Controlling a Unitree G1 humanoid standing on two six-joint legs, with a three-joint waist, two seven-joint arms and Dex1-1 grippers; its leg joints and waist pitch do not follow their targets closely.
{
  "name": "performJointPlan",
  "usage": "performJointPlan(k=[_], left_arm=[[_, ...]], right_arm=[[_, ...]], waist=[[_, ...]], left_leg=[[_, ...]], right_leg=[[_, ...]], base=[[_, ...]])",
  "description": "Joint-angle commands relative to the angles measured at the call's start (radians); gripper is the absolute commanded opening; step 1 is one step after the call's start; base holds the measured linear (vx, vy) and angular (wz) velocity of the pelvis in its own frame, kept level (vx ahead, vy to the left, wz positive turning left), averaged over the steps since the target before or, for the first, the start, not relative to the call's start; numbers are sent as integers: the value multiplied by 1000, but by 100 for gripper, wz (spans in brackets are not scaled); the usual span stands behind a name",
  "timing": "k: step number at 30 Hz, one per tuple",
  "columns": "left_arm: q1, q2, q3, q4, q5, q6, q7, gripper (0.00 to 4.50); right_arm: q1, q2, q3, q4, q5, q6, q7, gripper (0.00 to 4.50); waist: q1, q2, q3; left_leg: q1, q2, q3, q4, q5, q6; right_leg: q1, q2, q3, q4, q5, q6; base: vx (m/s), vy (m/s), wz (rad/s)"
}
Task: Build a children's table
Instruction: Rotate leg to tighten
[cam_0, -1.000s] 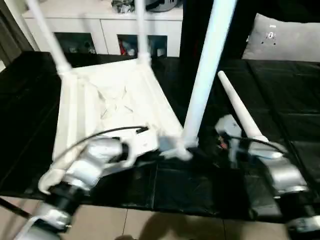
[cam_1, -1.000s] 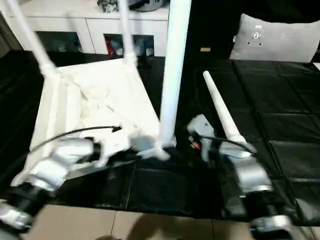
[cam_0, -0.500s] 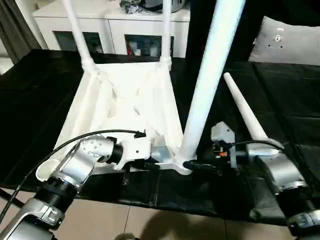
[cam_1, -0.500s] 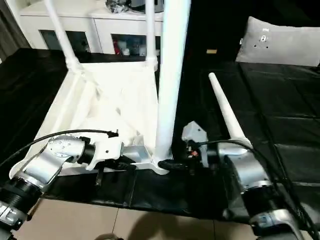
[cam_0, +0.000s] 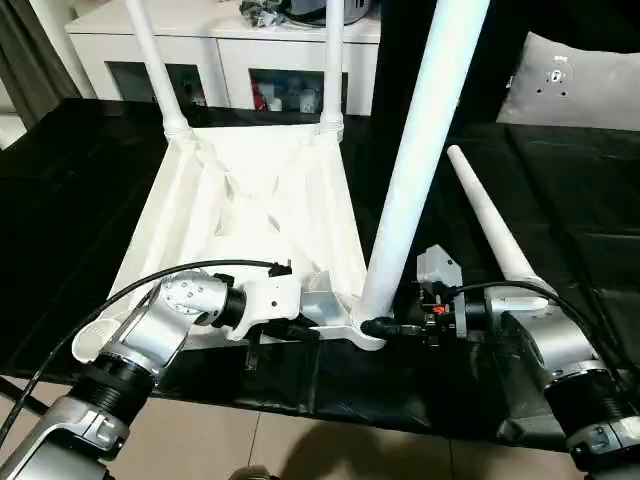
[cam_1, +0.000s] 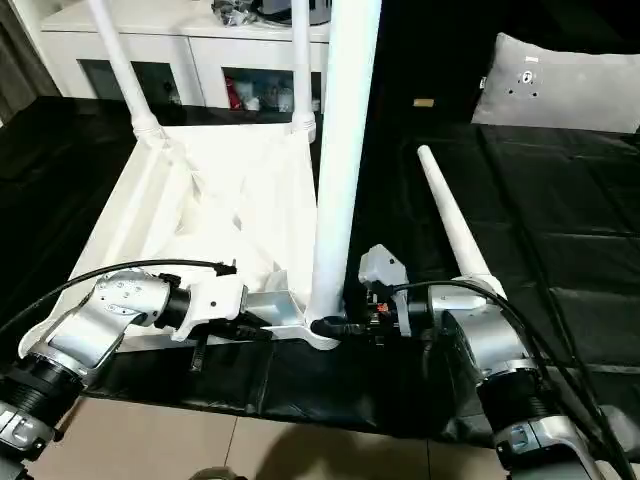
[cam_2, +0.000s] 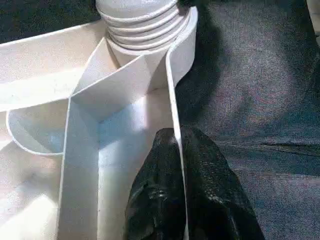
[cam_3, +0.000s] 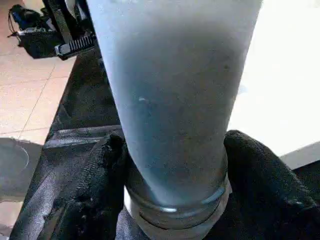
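Observation:
The children's table lies upside down: its white ribbed top (cam_0: 260, 200) rests on the black work surface. Two legs (cam_0: 152, 60) (cam_0: 333, 70) stand in the far corner sockets. A third leg (cam_0: 410, 170) stands upright in the near right socket. My right gripper (cam_0: 378, 326) is closed around that leg's base, a black finger (cam_3: 95, 195) pressing each side. My left gripper (cam_2: 176, 132) is shut on the thin rim wall of the top (cam_2: 172, 90) just beside that socket. A fourth leg (cam_0: 487, 225) lies loose to the right. The near left socket (cam_0: 95, 340) is empty.
A white cabinet (cam_0: 230, 50) with glass doors stands behind the work surface (cam_0: 570, 200). A grey cushion (cam_0: 580, 85) sits at the far right. The surface's front edge runs just below my forearms, with tiled floor (cam_0: 300, 450) beyond it.
The head camera has swung and steadied. My right gripper's fingers have drawn in around the base of the upright leg. The left gripper keeps its hold on the rim.

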Motion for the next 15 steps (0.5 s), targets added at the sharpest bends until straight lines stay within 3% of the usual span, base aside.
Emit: performJointPlan(k=[1,4,5,6,9,10,13,15], left_arm=[[23,-19,-31,-36,-9,17,-30,0],[44,-52,-15,-86,-36,83,7,0],[49,-65,-12,-100,-40,108,25,0],[51,-90,-8,-113,-36,141,63,0],[36,-183,7,-102,6,204,220,0],[24,-216,12,-86,19,219,273,0],[6,-268,20,-62,39,243,350,0],[-20,-326,16,-29,77,258,426,0]], right_arm=[[25,25,3,-47,7,44,-36,265],[33,66,10,-59,-17,108,-133,264],[30,90,6,-58,-25,133,-184,264],[24,128,-6,-53,-28,160,-252,264],[1,224,-24,-25,-52,195,-421,263],[-10,250,-27,-6,-67,195,-474,263],[-24,291,-38,21,-89,202,-566,263],[-52,347,-71,76,-104,203,-705,263]], waist=[[-3,-8,-62],[-8,-9,-58],[-13,-10,-54],[-15,3,-53],[-39,-3,-45],[-50,3,-44],[-71,0,-46],[-77,1,-48]], left_leg=[[-3,39,1,-68,-162,65],[-5,40,0,-73,-173,55],[-4,37,0,-75,-197,49],[-2,38,-1,-76,-211,37],[3,28,-6,-80,-293,2],[2,26,-10,-81,-311,-8],[4,19,-12,-76,-335,0],[1,21,-12,-77,-325,14]], right_leg=[[56,-70,53,-64,-247,-191],[57,-70,52,-67,-274,-185],[56,-70,51,-75,-327,-170],[54,-71,53,-73,-348,-167],[51,-71,45,-97,-509,-108],[51,-70,41,-103,-547,-86],[48,-68,35,-114,-577,-62],[46,-69,38,-114,-549,-67]], base=[[0,0,0],[0,0,0],[0,0,0],[0,0,0],[0,0,0],[0,0,0],[0,0,0],[0,0,0]])
